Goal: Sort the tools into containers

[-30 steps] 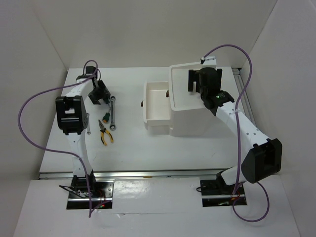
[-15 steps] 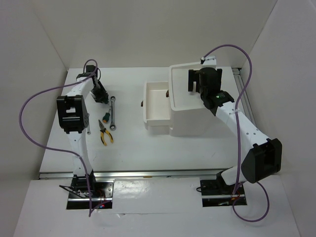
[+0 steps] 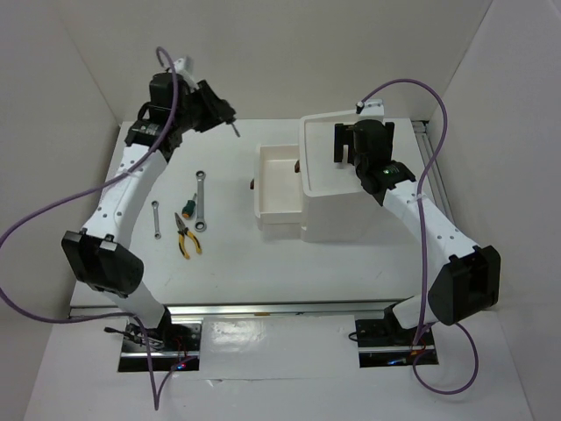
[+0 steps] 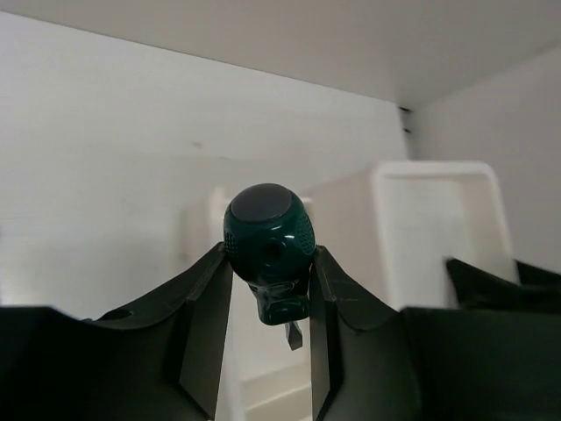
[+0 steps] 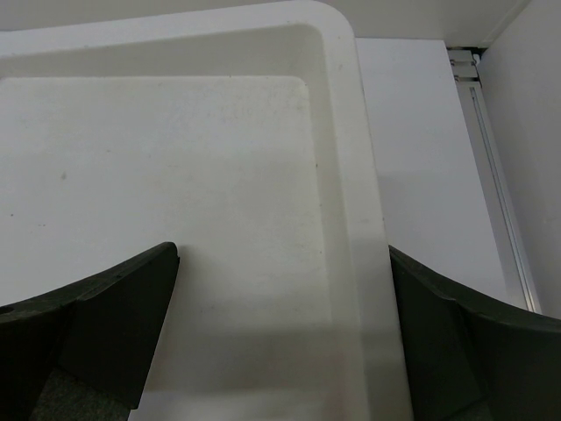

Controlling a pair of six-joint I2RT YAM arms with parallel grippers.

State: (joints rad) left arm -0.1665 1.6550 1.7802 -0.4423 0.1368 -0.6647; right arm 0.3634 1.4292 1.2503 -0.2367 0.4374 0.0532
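- The left tool point(image 4: 269, 253) is closed on the round handle of a dark-green screwdriver point(image 4: 267, 219). One finger presses each side, and the shaft points away from the wrist camera.
- In the top view that arm is up over the far-left part of the surface point(image 3: 237, 254). The screwdriver is in the air, left of the box point(image 3: 351, 215) and clear of it.
- The right tool point(image 5: 282, 263) hangs above the box's top tray point(image 5: 351, 132). Its fingers are spread wide with nothing between them.
- One drawer point(image 3: 276, 189) is pulled out to the left, its dark knob point(image 3: 252, 184) at the front. The small dark item at its inner end is the knob of the closed drawer above.
- Lying on the surface to the left of the drawer:
  - a long wrench point(image 3: 200, 197)
  - a short wrench point(image 3: 156, 219), further left
  - a small green-handled piece point(image 3: 188, 209), just beside the long wrench
  - pliers point(image 3: 187, 239) with yellow-and-orange handles, nearest the arms
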